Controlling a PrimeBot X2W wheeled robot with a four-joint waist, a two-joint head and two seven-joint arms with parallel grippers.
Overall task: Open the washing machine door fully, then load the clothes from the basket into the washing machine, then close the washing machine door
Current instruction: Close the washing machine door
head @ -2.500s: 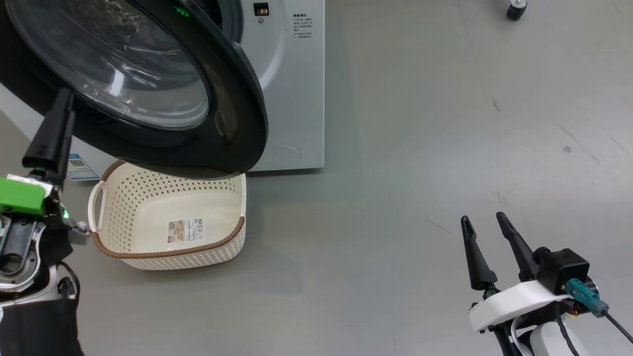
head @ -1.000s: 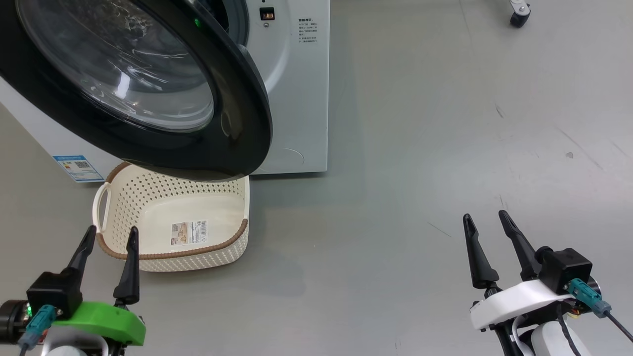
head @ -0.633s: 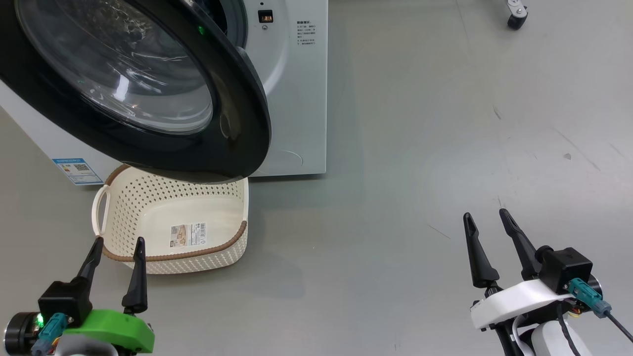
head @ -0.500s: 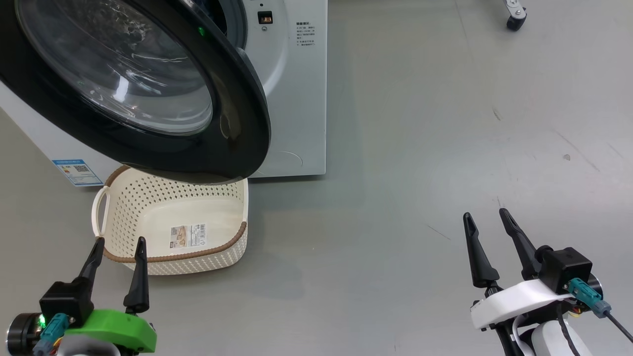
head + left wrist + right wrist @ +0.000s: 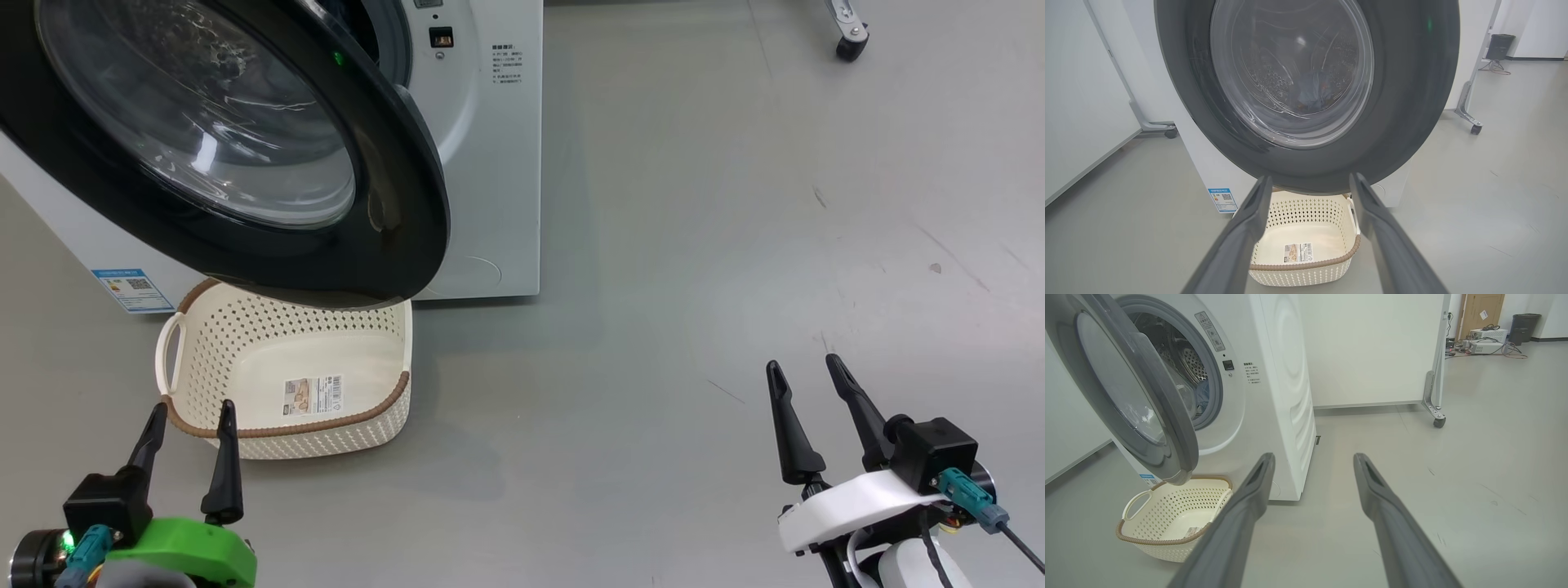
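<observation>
The washing machine point(image 5: 490, 163) stands at the upper left. Its round black washing machine door point(image 5: 245, 147) is swung partway out and overhangs the far rim of the basket point(image 5: 359, 425). The cream basket holds nothing but a sticker on its base. Through the porthole in the left wrist view, blue clothes point(image 5: 1312, 87) lie in the drum; the same clothes point(image 5: 1203, 392) show through the opening. My left gripper point(image 5: 191, 408) is open just in front of the basket, clear of it. My right gripper point(image 5: 802, 365) is open over bare floor at the lower right.
A small blue label point(image 5: 131, 287) marks the machine's lower corner. A white panel on a caster frame point(image 5: 1435, 412) stands to the machine's right, its wheel point(image 5: 849, 45) at the top right. Grey floor point(image 5: 694, 286) stretches to the right.
My left gripper has come down from the door's left edge to the lower left, in front of the basket, staying open. The door, basket and right gripper hold their places.
</observation>
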